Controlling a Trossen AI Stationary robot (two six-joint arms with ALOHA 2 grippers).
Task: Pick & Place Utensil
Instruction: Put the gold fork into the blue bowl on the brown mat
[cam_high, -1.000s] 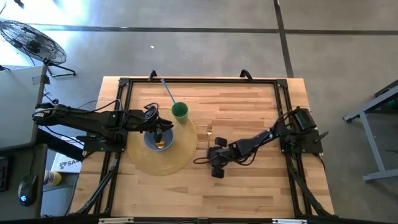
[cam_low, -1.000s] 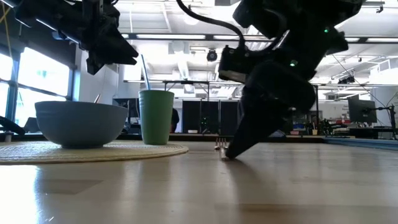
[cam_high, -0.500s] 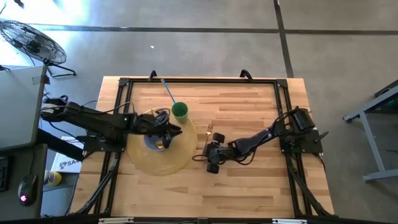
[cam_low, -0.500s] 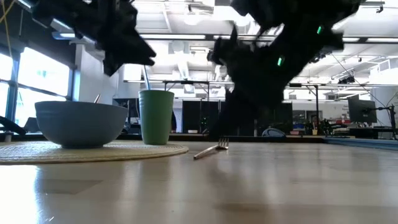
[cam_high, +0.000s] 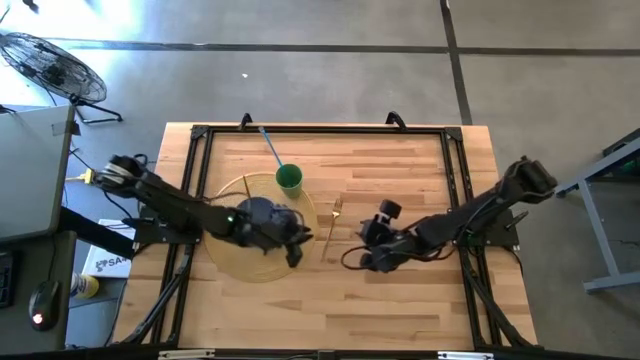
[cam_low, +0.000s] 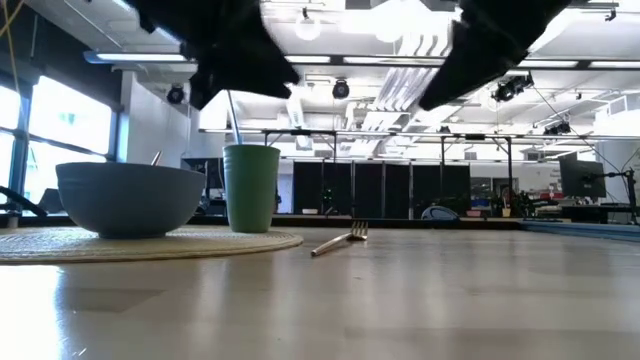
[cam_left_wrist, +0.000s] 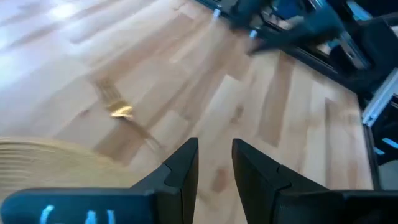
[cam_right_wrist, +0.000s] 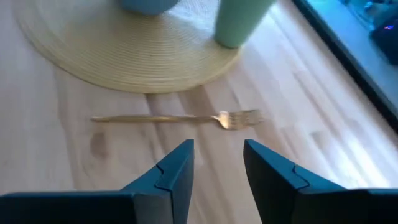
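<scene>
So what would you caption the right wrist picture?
Gold fork lying on the wooden table beside the woven mat, open jaws above.

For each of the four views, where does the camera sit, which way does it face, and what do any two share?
High: overhead, straight down; both arms, fork beside the placemat.
Low: table height, level across; bowl, green cup, arms' undersides.
Left wrist: behind the open left gripper, facing the table.
Right wrist: behind the open right gripper, facing the placemat.
All four show the fork.
</scene>
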